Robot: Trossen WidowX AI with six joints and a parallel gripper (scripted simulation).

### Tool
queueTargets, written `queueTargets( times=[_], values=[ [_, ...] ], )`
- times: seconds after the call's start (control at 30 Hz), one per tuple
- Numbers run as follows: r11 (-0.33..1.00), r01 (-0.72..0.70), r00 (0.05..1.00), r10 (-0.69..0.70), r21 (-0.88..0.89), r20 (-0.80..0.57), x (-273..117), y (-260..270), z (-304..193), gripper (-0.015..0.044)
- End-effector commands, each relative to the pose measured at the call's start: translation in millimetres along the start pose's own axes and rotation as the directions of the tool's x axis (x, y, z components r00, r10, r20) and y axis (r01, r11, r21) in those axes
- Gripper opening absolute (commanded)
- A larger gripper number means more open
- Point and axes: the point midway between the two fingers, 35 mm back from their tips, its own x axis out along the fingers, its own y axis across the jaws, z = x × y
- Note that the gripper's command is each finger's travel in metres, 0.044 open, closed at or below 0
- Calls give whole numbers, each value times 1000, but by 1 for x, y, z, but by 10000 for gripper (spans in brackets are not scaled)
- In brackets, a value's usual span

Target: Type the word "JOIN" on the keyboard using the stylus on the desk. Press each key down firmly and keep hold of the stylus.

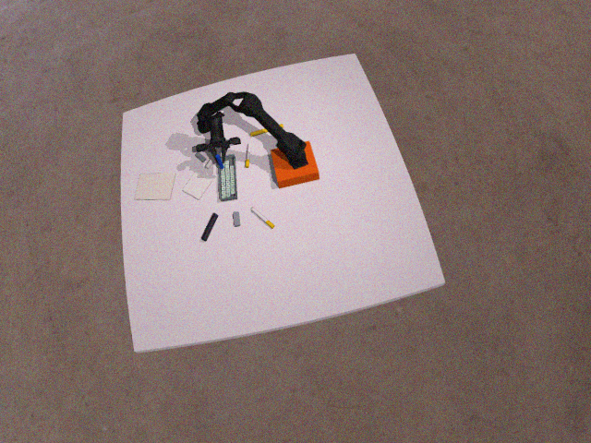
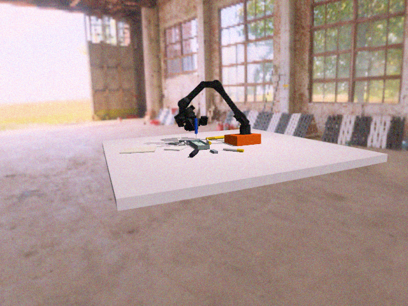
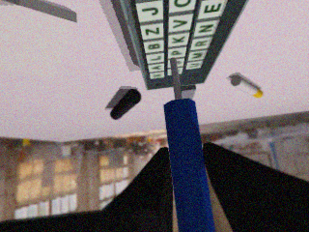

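Observation:
My gripper [image 1: 220,160] [image 2: 196,124] [image 3: 185,153] is shut on the blue stylus [image 1: 219,161] [image 2: 196,126] [image 3: 185,169]. Its thin grey tip points down and stands above the keyboard [image 1: 227,180] [image 2: 199,144] [image 3: 179,39], apart from the keys in the exterior view. In the wrist view the tip overlaps the middle row near the P key. The J key [image 3: 150,11] shows at the upper left, and the N key [image 3: 206,29] in the right row. The O and I keys cannot be clearly made out.
A black cylinder [image 1: 209,226] [image 3: 126,103], a grey block [image 1: 235,219] and a white-yellow pen [image 1: 262,218] lie beyond the keyboard's near end. Pale pads [image 1: 155,186] [image 1: 197,186] lie left. Another pen [image 1: 247,157] lies right, before the orange base [image 1: 298,177].

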Motion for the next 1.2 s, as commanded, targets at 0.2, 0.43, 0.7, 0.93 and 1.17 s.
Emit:
queueTargets(
  times=[0.2, 0.43, 0.7, 0.93, 1.17],
  values=[
    [1000, 2, 1000, -2, 2, -1, 2, -8, 9, 0],
    [1000, 2, 1000, -2, 2, 0, 7, -9, 18, 0],
    [1000, 2, 1000, -2, 2, 0, 7, -9, 18, 0],
    [1000, 2, 1000, -2, 2, 0, 8, -10, 20, 81],
    [1000, 2, 1000, -2, 2, 0, 9, -10, 22, 81]
  ],
)
